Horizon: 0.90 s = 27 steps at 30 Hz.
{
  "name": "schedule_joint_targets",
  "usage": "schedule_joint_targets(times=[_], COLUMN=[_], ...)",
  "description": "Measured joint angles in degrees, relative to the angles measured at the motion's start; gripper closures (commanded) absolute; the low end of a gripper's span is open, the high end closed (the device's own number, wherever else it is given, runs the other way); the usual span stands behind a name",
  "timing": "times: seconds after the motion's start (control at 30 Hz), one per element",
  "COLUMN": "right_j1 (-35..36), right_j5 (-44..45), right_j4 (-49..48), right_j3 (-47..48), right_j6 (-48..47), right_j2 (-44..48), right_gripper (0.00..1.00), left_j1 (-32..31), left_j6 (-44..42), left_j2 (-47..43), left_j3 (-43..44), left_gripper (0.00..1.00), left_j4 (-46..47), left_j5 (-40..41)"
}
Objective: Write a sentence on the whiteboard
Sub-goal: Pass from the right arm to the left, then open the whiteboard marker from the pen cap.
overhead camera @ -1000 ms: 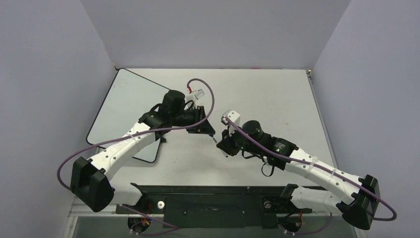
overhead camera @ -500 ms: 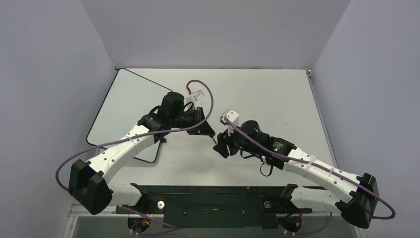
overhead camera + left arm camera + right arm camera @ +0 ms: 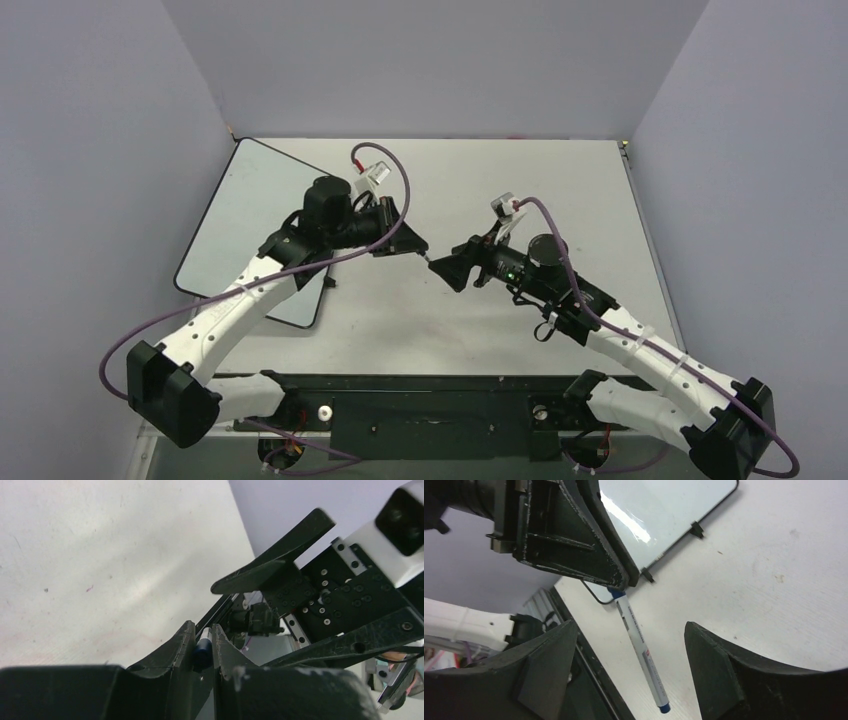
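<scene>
Pale lavender walls (image 3: 430,60) close in a matte white table (image 3: 560,180) on three sides. On the table's upper left part in the top view lies the whiteboard (image 3: 240,220), set at a slant and partly covered by the left arm. It is a glossy white sheet with a thin black rim and rounded corners. Its surface takes on a cool grey-blue sheen from above. In the right wrist view the whiteboard (image 3: 674,510) fills the upper middle of the frame, a bright streak of glare runs across it, and two small black feet (image 3: 696,528) stick out from its rim onto the table.

Near the middle of the top view the left gripper (image 3: 415,250) and the right gripper (image 3: 452,270) meet tip to tip above the table. The left gripper (image 3: 203,630) has its fingers pressed together on one end of a marker (image 3: 202,647). Seen from the right wrist, the marker (image 3: 639,645) is a slim white barrel with a printed label and blue at both ends. It hangs tilted down from the left gripper (image 3: 624,585) toward the bottom of the frame. The right gripper (image 3: 629,625) has its fingers spread wide to either side of the marker and touches it with neither.
</scene>
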State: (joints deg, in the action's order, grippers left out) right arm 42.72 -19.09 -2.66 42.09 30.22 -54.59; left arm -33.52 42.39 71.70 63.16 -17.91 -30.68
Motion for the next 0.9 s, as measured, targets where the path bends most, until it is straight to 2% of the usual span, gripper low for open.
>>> schedule_joint_targets(times=[0.4,0.9], right_j1=[-1.2,-2.6], right_j5=[-6.3,-11.1], right_j4=[-15.7,-34.1], right_j3=[0.9,6.0], right_j6=[10.8,23.3], right_j2=[0.3,-5.1], right_gripper=[0.31,0.44], left_j1=[5.5,6.7], left_j6=[12.9,20.3], left_j2=[-4.9,-7.7], left_j3=[0.2,-0.1], left_gripper=[1.00,1.00], left_j4=[19.2,34.1], left_j5=[-6.4,-9.2])
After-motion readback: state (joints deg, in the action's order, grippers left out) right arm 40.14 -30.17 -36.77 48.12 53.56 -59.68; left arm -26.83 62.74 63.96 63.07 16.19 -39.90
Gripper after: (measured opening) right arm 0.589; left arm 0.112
